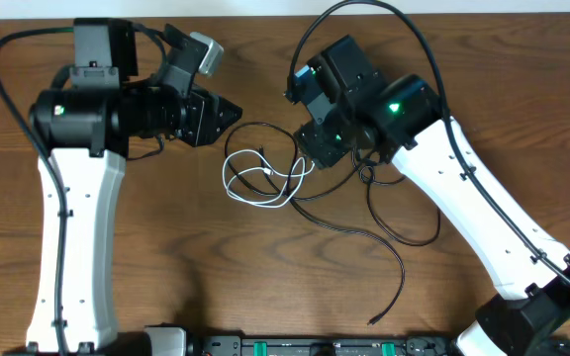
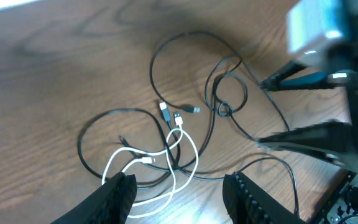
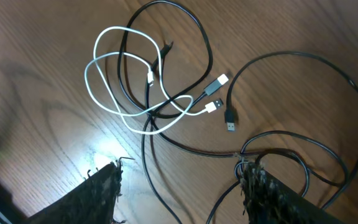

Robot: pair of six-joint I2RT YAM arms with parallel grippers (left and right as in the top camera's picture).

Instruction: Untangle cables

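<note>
The cables lie in a loose tangle on the wooden table between my two grippers. A white cable (image 1: 255, 188) (image 2: 180, 146) (image 3: 104, 93) is looped through several black cables (image 1: 399, 232) (image 2: 166, 50) (image 3: 291, 59). Small plug ends (image 3: 219, 81) sit together near the middle of the tangle. My left gripper (image 1: 231, 112) (image 2: 182, 186) hovers open at the tangle's left edge, with nothing between its fingers. My right gripper (image 1: 310, 158) (image 3: 182, 186) stands open over the right side. One black cable runs along the table between its fingers, and a black loop lies well below one fingertip (image 3: 248, 167).
A long black cable trails toward the front of the table, ending in a plug (image 1: 372, 321). The right arm's white link (image 1: 483, 218) crosses the right half. A black equipment strip (image 1: 295, 346) lines the front edge. The table's back edge (image 1: 265, 8) is close behind both arms.
</note>
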